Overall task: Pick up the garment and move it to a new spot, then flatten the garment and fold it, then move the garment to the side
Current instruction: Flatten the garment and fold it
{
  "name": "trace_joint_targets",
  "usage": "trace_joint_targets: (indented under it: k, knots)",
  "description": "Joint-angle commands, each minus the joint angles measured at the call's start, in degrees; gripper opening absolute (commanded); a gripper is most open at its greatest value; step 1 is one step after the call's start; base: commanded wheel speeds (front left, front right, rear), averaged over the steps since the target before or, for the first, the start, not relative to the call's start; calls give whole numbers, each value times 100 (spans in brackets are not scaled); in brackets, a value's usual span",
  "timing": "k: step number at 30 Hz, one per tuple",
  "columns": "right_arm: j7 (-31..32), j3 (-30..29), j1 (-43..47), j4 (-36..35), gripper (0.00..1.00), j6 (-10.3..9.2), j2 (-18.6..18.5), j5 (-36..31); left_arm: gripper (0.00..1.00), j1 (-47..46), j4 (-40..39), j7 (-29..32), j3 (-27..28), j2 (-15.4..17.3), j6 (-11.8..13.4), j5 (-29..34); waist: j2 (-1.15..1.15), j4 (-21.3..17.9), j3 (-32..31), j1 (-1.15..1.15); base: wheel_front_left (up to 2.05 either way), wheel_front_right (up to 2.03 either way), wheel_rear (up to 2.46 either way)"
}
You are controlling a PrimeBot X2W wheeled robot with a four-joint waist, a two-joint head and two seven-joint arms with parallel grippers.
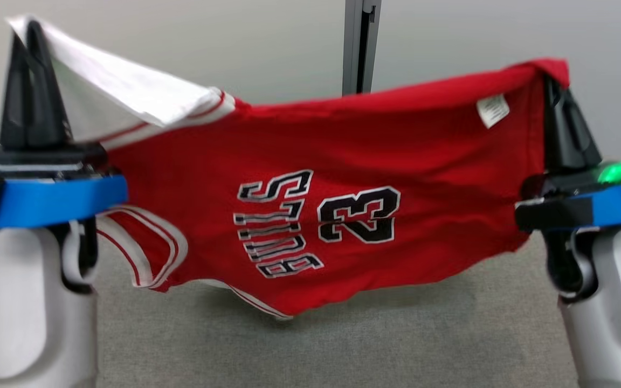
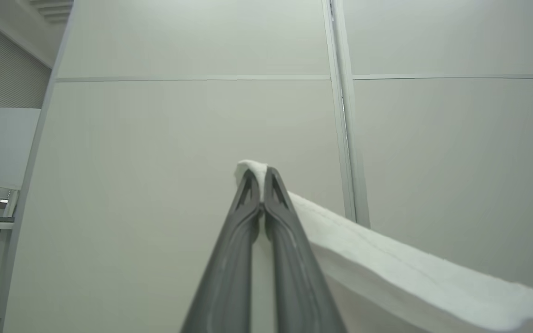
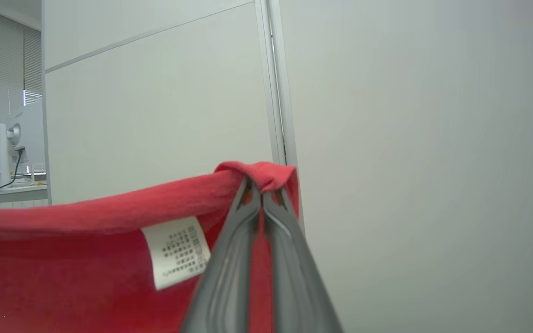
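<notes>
I see the red sports jersey with white-striped trim and a black "23" (image 1: 343, 161) hanging in the air, stretched sideways between my two arms above the grey felt-like surface (image 1: 397, 334). The lettering reads turned on its side, and the lower edge sags clear of the surface.

My left gripper (image 1: 30, 29) points up at the upper left of the head view, clamped on a white corner of the cloth. In the left wrist view its fingertips (image 2: 247, 194) are pressed together, with the white fabric poking out above them and running off to the right.

My right gripper (image 1: 550, 86) stands at the upper right, pinching the red corner. In the right wrist view its fingertips (image 3: 242, 212) meet with a fold of red cloth draped over them.

A small white printed label (image 1: 492, 110) sits on the jersey just beside that gripper.

Behind the garment is a pale partition wall (image 1: 181, 43) with a grey metal post (image 1: 360, 48)
</notes>
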Motion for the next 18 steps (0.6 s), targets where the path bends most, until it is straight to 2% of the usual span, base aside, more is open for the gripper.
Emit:
trace_joint_targets:
  k: [1, 6, 11, 18]
  knots:
    - [1, 34, -206, -61, 0, 1, -122, 35, 0, -233, -10, 2, 31, 92, -20, 68, 1, 7, 10, 1, 0, 0, 0]
    - [3, 128, -857, 73, 0, 1, -426, 123, 0, -973, 264, 103, -12, 276, -1, 184, 1, 31, 222, 1, 0, 0, 0]
    - [43, 222, -1826, 545, 0, 1, -641, 39, 0, -1796, 709, 262, -175, 343, 152, 409, 1, 57, 990, 1, 0, 0, 0]
    - [-2, 93, -3671, 1623, 0, 1, -845, -397, 0, -3396, 1620, 103, -56, 273, 651, 558, 1, 118, 2067, 1, 0, 0, 0]
